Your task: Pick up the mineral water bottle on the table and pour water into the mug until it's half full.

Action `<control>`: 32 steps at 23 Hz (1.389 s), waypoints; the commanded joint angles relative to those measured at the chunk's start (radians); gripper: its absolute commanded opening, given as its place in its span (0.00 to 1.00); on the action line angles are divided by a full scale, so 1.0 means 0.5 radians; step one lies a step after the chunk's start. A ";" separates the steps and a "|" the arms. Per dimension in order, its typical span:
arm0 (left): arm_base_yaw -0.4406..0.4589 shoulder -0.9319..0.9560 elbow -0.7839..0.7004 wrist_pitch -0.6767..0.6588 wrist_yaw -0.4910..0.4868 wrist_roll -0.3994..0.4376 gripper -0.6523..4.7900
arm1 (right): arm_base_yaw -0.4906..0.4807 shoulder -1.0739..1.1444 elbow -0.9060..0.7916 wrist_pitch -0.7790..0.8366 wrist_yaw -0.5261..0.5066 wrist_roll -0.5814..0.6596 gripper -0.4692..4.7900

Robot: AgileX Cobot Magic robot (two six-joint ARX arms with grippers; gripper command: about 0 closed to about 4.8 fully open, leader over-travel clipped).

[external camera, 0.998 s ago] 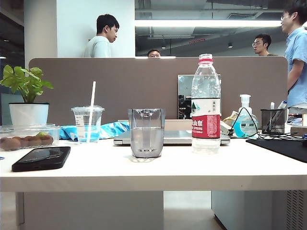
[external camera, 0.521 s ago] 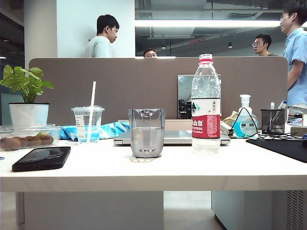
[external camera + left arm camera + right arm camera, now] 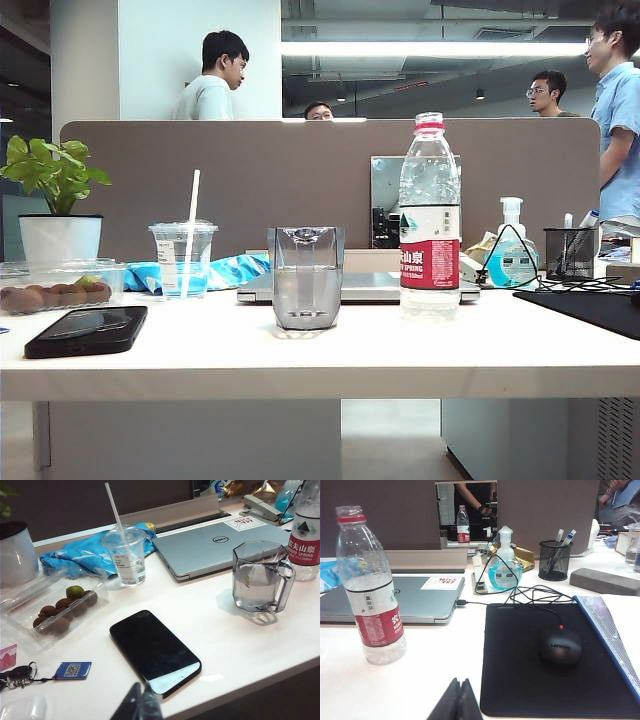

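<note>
The mineral water bottle (image 3: pixel 429 215) stands upright on the white table (image 3: pixel 350 355), right of centre, partly filled and uncapped. The clear faceted mug (image 3: pixel 306 278) stands just left of it, with water up to about its middle. Neither arm shows in the exterior view. In the left wrist view my left gripper (image 3: pixel 141 689) hangs shut and empty over the table's near edge by the phone, well short of the mug (image 3: pixel 260 577) and the bottle (image 3: pixel 306 545). In the right wrist view my right gripper (image 3: pixel 460 681) is shut and empty, near the mouse pad's corner, apart from the bottle (image 3: pixel 372 595).
A black phone (image 3: pixel 155 650), a plastic cup with a straw (image 3: pixel 125 555), a box of fruit (image 3: pixel 62 612) and a closed laptop (image 3: pixel 220 542) surround the mug. A black mouse pad (image 3: pixel 520 680) with a mouse (image 3: pixel 560 646), a pump bottle (image 3: pixel 505 570) and a pen holder (image 3: pixel 555 560) lie right of the bottle.
Nothing on the table has moved. Only a person's head behind the partition has shifted slightly.
</note>
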 commanded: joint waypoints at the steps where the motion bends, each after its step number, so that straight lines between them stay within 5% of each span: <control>1: 0.005 0.002 0.010 0.024 0.005 -0.009 0.12 | 0.000 -0.002 -0.015 0.028 0.003 0.008 0.08; 23: 0.007 0.002 0.008 0.056 -0.003 0.101 0.12 | -0.001 -0.002 -0.015 0.027 0.003 0.008 0.08; 32: 0.290 0.002 -0.203 0.784 -0.002 -0.111 0.12 | -0.002 -0.002 -0.015 0.027 0.003 0.008 0.08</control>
